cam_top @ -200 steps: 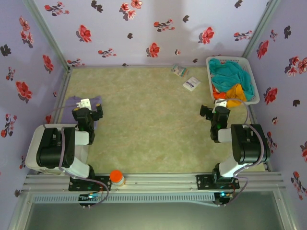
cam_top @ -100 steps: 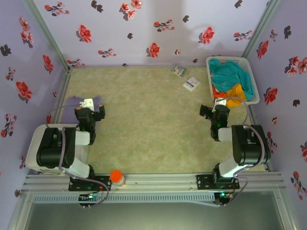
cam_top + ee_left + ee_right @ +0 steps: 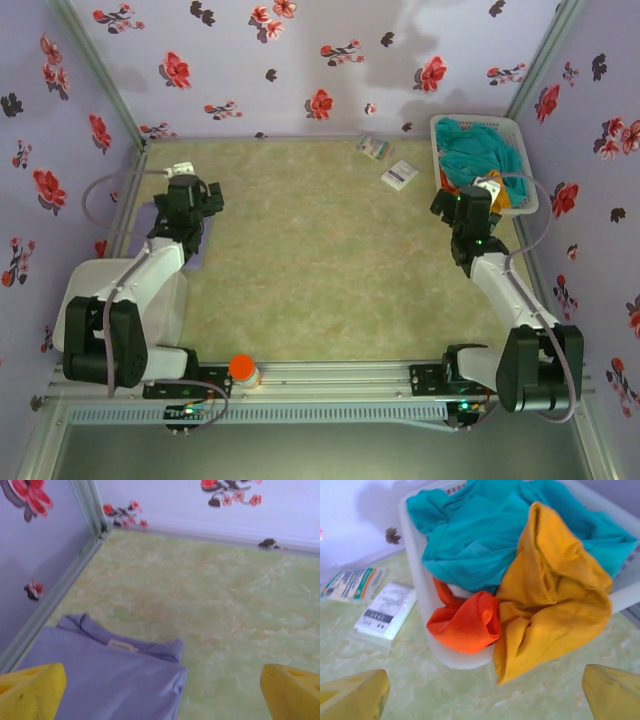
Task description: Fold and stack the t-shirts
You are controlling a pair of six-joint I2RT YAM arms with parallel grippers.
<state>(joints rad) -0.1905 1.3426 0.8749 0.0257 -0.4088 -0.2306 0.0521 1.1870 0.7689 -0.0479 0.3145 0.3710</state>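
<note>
The left gripper (image 3: 193, 195) has moved from the lower left of the top view up toward the upper left corner of the table (image 3: 320, 260), its arm now stretched out rather than folded back. Its jaws stand wide, the yellow fingertips (image 3: 30, 692) at the two lower corners of the wrist view. It hangs above the purple shirt (image 3: 105, 680), which lies folded flat on the table beside the left wall, collar label up, where it lay before.

Two packets (image 3: 390, 163) rest unmoved at the upper middle right.

The right gripper (image 3: 468, 205) has also gone up the frame and now sits at the near rim of the basket (image 3: 415, 575), jaws wide and holding nothing. In the basket a teal shirt (image 3: 470, 540) lies at the back, a yellow-orange one (image 3: 555, 605) spills over the front rim, and a red-orange one (image 3: 467, 625) is bunched to its left.
</note>
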